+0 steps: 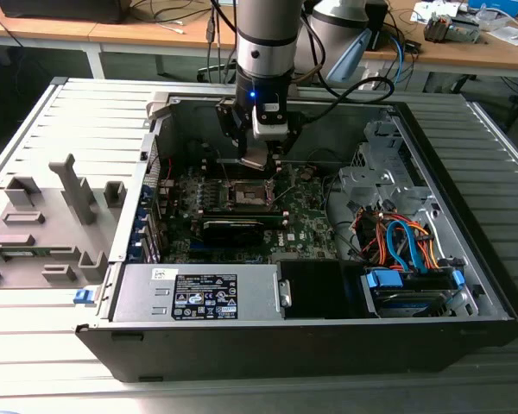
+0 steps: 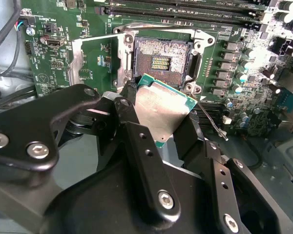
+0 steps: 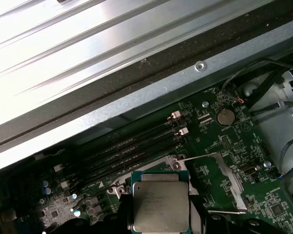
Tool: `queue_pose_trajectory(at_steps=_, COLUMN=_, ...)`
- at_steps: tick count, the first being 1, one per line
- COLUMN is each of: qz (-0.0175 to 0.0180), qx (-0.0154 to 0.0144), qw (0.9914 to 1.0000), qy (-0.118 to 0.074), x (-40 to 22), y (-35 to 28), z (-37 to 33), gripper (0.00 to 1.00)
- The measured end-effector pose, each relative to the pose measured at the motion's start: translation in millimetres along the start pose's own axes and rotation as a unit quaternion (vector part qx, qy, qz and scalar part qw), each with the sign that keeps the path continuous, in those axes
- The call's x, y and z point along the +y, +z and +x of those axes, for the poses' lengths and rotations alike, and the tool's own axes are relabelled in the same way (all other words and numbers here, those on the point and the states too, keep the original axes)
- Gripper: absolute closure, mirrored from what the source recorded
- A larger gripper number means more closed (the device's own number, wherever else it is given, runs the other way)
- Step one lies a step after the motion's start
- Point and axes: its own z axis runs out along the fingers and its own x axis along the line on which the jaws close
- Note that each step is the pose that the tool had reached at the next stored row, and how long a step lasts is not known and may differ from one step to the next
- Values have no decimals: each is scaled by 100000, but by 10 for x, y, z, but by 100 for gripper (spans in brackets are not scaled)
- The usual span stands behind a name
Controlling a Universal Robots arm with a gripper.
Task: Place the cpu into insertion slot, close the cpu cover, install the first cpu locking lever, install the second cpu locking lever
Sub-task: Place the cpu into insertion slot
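The tool (image 2: 160,126) is clamped on the cpu (image 2: 161,105), gripping it by its edges and holding it tilted. Just beyond the fingertips sits the bare insertion slot (image 2: 161,61). Beside that the cpu cover (image 2: 95,63) lies flipped open, with the memory slots (image 2: 185,12) farther off.

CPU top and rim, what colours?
The cpu has a silver-grey top with a green rim, clearest in the first wrist view.
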Motion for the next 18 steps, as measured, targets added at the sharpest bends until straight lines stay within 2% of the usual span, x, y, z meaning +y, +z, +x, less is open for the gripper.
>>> queue_pose_trajectory(at_steps=18, qz=-32, qx=-64, qw=99986, qy=1660, x=0, y=6, z=0, gripper=45)
